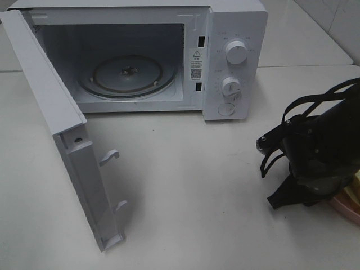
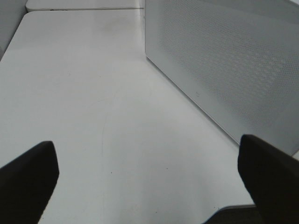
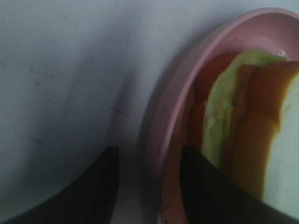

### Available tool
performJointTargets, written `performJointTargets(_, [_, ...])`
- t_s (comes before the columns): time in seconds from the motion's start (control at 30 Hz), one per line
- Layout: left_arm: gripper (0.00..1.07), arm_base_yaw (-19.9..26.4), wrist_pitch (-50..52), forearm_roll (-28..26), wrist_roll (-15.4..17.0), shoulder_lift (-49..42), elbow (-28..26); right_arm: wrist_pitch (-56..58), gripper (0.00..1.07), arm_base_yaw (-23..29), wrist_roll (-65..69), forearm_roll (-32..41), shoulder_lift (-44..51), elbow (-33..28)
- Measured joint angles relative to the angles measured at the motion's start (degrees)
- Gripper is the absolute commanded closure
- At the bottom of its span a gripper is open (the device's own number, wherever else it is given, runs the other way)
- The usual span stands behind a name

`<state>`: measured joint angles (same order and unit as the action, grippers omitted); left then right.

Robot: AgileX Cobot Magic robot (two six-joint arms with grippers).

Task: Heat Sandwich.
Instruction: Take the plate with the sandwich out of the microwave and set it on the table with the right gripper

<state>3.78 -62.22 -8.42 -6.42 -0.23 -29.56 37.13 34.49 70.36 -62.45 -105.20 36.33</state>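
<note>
The sandwich, white bread with a brown crust and a pale green leaf layer, lies on the round pink plate. My right gripper is narrowed over the plate's rim, one finger outside it and one inside beside the sandwich. In the high view the right arm covers most of the plate at the table's right edge, and only a yellow sliver of the sandwich shows. My left gripper is open and empty above bare table beside the microwave's side wall.
The white microwave stands at the back with its door swung wide open toward the front left. Its glass turntable holds nothing. The white table lies between microwave and plate.
</note>
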Motion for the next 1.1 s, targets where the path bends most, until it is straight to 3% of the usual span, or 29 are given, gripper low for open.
performJointTargets(0.47, [0.09, 0.0, 0.0, 0.0, 0.0, 0.0, 0.0, -0.6, 0.64, 0.0, -16.6, 11.3, 11.5, -0.1])
performJointTargets(0.63, [0.09, 0.0, 0.0, 0.0, 0.0, 0.0, 0.0, -0.6, 0.5, 0.0, -24.8, 17.6, 16.9, -0.2])
performJointTargets(0.77, [0.09, 0.0, 0.0, 0.0, 0.0, 0.0, 0.0, -0.6, 0.26, 0.0, -33.5, 24.0, 22.5, -0.2])
performJointTargets(0.9, [0.09, 0.0, 0.0, 0.0, 0.0, 0.0, 0.0, -0.6, 0.19, 0.0, -38.5, 28.9, 26.6, -0.2])
performJointTargets(1.1, [0.09, 0.0, 0.0, 0.0, 0.0, 0.0, 0.0, 0.1, 0.21, 0.0, -48.0, 37.5, 32.1, -0.2])
